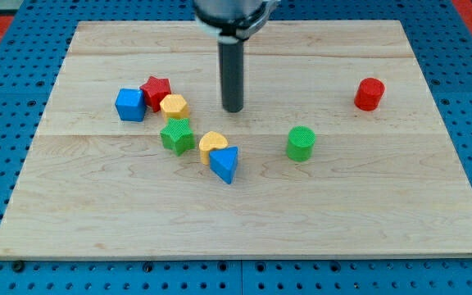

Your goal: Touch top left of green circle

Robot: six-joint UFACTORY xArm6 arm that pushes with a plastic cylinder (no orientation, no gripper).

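Observation:
The green circle block (300,143) stands right of the board's middle. My tip (233,110) rests on the board up and to the left of it, with a clear gap between them. The dark rod rises from the tip to the view's top. The tip touches no block.
A cluster lies left of the tip: blue cube (129,105), red star (156,88), yellow hexagon (174,106), green star (176,135), yellow heart (212,144), blue triangle (225,164). A red cylinder (369,94) stands at the right. The wooden board (244,221) sits on a blue pegboard.

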